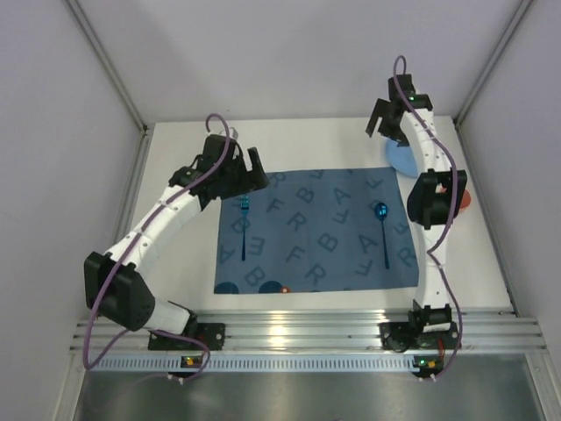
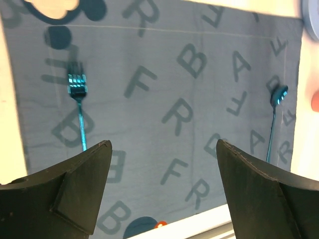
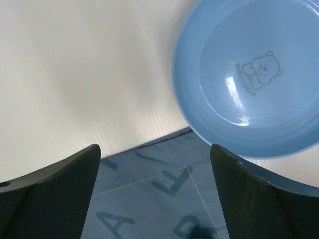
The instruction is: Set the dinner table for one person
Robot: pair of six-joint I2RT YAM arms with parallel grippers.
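The rail (image 1: 289,338) runs along the near edge of the table (image 1: 480,272), whose white top spreads under both arms. Just beyond the rail lies the mat (image 1: 307,254), blue with printed letters. A fork (image 1: 244,224) lies on the mat's left part and a spoon (image 1: 382,230) on its right, well apart. Each has its long axis running near to far, handle near and head far, and the middle of the mat between them is bare. The left pincer (image 1: 254,175) hangs over the mat's far left corner, jaws wide and holding nothing, with the fork just on its near side. Farther off, the plate (image 1: 399,160) sits at the mat's far right corner, its rim at or just over the cloth's edge, partly hidden from above by the right arm. The right pincer (image 1: 381,121) hovers just beyond it, jaws wide and empty; in its wrist view the plate lies ahead and to the right of the gap. The plate looks like the next thing to move. It belongs between fork and spoon, to the near left of where it sits, and the right arm is by far the nearer. Being round, it has no long axis, so the rim is the likely grip.
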